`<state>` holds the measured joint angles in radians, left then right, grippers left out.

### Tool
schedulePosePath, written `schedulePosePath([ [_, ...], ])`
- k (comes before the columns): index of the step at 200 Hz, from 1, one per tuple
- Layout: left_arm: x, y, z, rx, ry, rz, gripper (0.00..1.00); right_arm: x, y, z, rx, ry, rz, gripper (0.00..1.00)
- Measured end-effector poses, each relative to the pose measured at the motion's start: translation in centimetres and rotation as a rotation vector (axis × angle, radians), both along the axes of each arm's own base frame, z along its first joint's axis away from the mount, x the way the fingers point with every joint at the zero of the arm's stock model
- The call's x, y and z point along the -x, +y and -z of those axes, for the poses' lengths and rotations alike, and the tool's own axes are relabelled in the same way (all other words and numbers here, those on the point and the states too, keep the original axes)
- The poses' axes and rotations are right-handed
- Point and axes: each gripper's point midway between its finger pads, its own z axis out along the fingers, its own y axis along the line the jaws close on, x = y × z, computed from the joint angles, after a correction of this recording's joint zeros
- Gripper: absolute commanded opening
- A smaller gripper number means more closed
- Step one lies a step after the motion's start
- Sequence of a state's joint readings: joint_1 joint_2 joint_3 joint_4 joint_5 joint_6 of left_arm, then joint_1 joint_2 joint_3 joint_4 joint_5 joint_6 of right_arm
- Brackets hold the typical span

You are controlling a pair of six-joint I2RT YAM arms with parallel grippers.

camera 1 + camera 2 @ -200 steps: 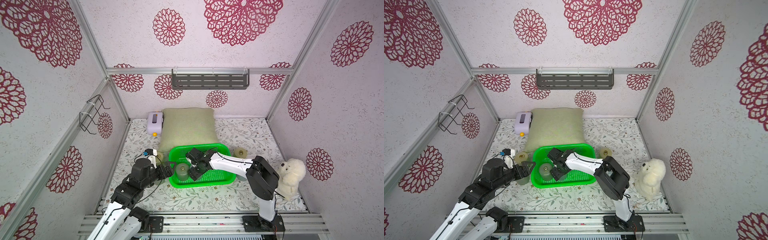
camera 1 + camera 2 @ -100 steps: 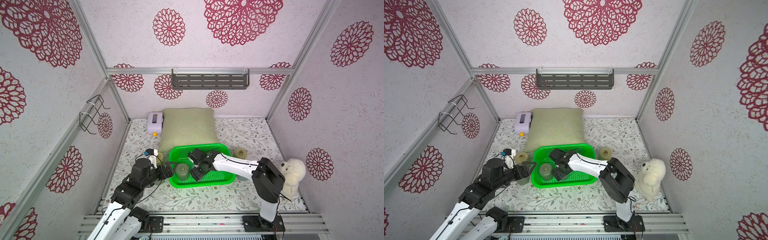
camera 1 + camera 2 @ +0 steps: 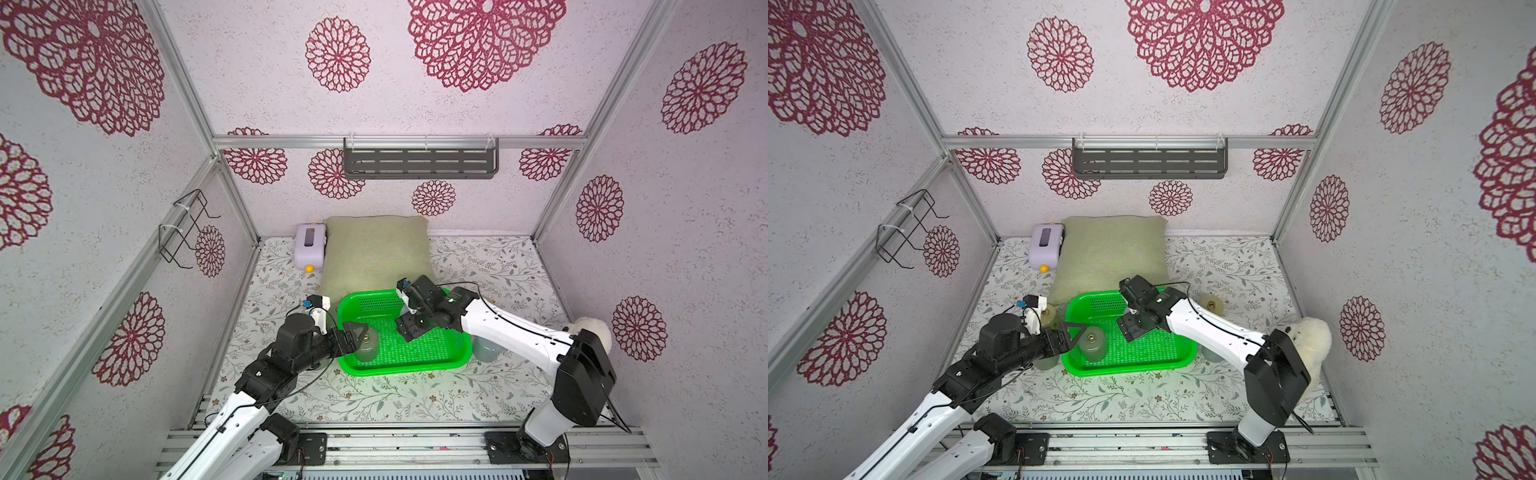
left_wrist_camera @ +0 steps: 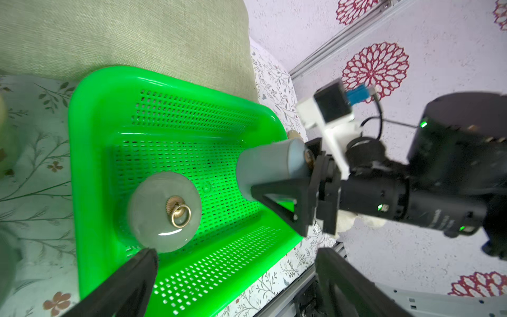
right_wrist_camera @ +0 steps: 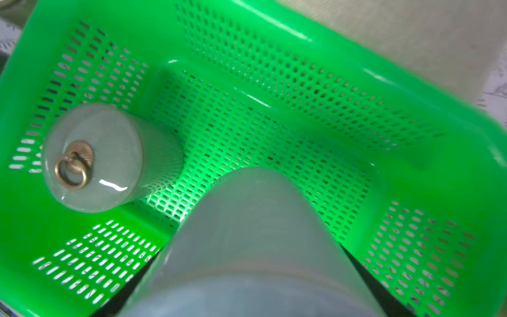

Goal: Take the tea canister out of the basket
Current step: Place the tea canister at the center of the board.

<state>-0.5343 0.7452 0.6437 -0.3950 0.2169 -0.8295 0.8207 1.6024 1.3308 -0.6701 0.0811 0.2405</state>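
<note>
The green basket [image 3: 415, 366] lies in front of the pillow. My right gripper [image 3: 409, 327] hangs over its middle, shut on a grey-green tea canister [image 4: 270, 167] by the lid end. That canister hangs lid up above the mesh floor and fills the lower middle of the right wrist view [image 5: 247, 247]. A second tea canister [image 3: 368, 348] with a brass ring on its lid [image 4: 179, 214] stands upright at the basket's left end. My left gripper [image 3: 353, 336] is open at that end. In the left wrist view one of its fingertips [image 4: 142, 260] is close beside this canister's lid.
A sage pillow [image 3: 374, 249] and a lilac box [image 3: 309, 249] lie behind the basket. More canisters stand on the floral mat right [image 3: 484, 350], back right [image 3: 1212, 305] and left [image 3: 1048, 316] of the basket. A plush toy [image 3: 1308, 345] sits right. A grey shelf [image 3: 419, 162] hangs on the back wall.
My right gripper has drawn a little to the right with its canister, away from the standing one. My left gripper has edged in over the basket's left rim.
</note>
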Motion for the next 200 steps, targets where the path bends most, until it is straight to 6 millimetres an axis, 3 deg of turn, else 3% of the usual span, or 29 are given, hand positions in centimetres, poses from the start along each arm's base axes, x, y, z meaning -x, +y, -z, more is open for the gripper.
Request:
schedulePosePath([
  [31, -0.3, -2.6, 0.4, -0.029, 0.007, 0.058, 0.97, -2.0, -3.8, -2.5, -0.028, -0.036, 0.103, 0.69],
  [59, -1.3, -4.6, -0.4, -0.046, -0.012, 0.092, 0.97, -4.0, -7.2, -4.4, -0.034, -0.057, 0.199, 0.69],
  [110, -2.2, -6.3, -1.6, -0.060, -0.070, 0.124, 0.97, -7.3, -12.2, -6.7, -0.037, -0.098, 0.340, 0.69],
  [149, -2.3, -6.6, -1.8, -0.051, -0.091, 0.132, 0.97, -9.3, -16.3, -6.3, -0.021, -0.094, 0.447, 0.70],
  [200, -1.9, -6.7, -1.1, -0.055, -0.086, 0.142, 0.97, -13.6, -20.7, -2.6, 0.014, -0.028, 0.579, 0.69],
])
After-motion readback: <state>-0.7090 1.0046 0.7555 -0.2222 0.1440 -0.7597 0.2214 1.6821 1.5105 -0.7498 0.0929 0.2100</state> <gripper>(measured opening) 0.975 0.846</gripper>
